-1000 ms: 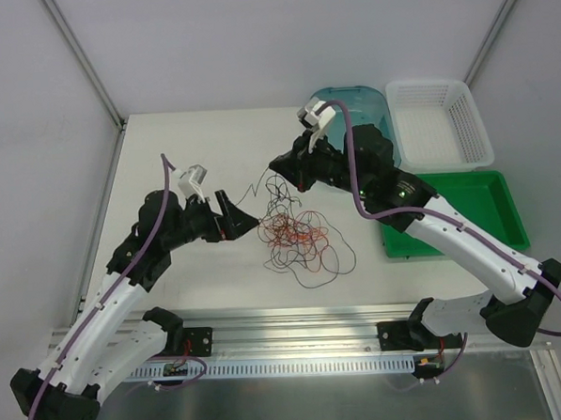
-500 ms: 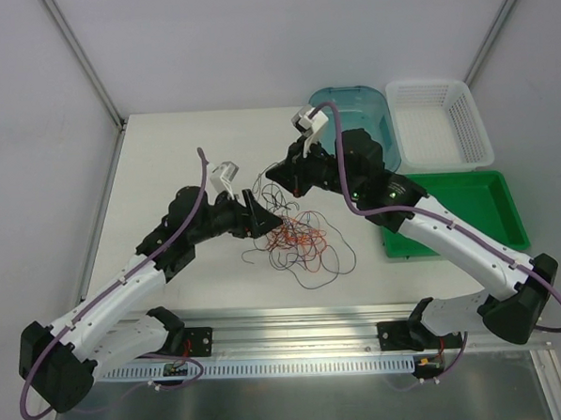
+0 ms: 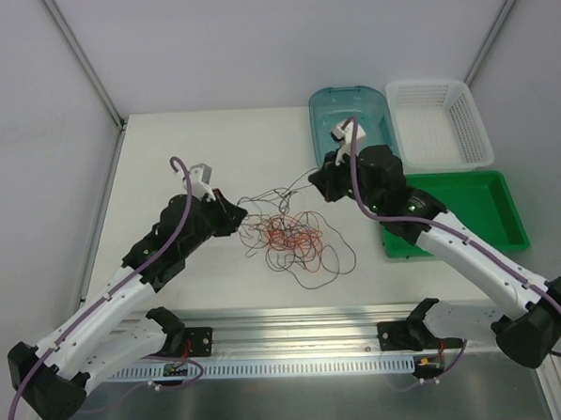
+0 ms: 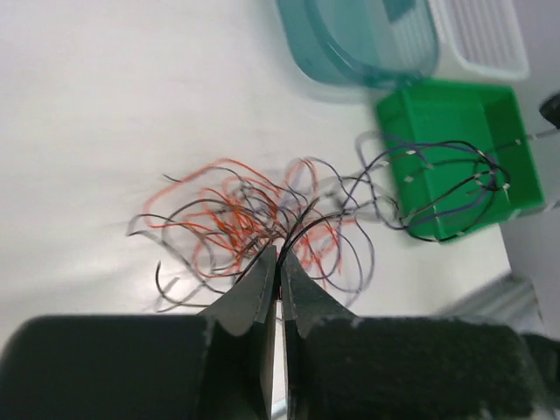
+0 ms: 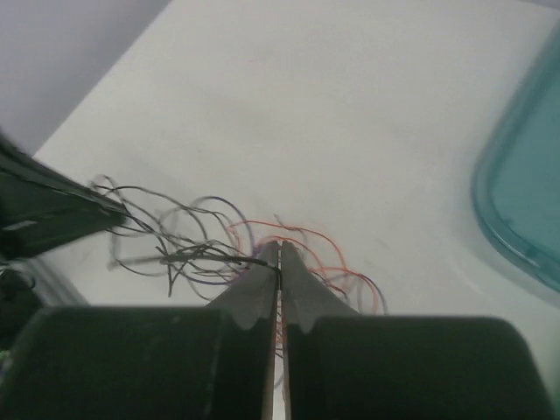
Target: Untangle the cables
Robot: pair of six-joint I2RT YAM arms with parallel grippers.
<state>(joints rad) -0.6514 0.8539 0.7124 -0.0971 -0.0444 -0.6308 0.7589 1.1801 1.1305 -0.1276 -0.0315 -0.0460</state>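
The cables (image 3: 288, 236) lie in a loose tangle of orange-red, black and dark purple strands at the middle of the white table. My left gripper (image 3: 240, 212) sits at the tangle's left edge, shut on thin black strands (image 4: 302, 229) that run out from its tips. At the upper right of the tangle, my right gripper (image 3: 319, 182) is shut on a black strand (image 5: 219, 256). A few dark strands (image 3: 278, 191) stretch between the two grippers above the pile. In the left wrist view a bunch of dark loops (image 4: 442, 188) hangs in the air.
A teal bin (image 3: 349, 112) and a white basket (image 3: 440, 122) stand at the back right. A green tray (image 3: 469, 211) sits in front of them, under the right arm. The rail (image 3: 287, 337) runs along the near edge.
My left gripper has shut on strands and drawn back to the left. The right gripper has moved right, still shut. Dark strands now stretch between them.
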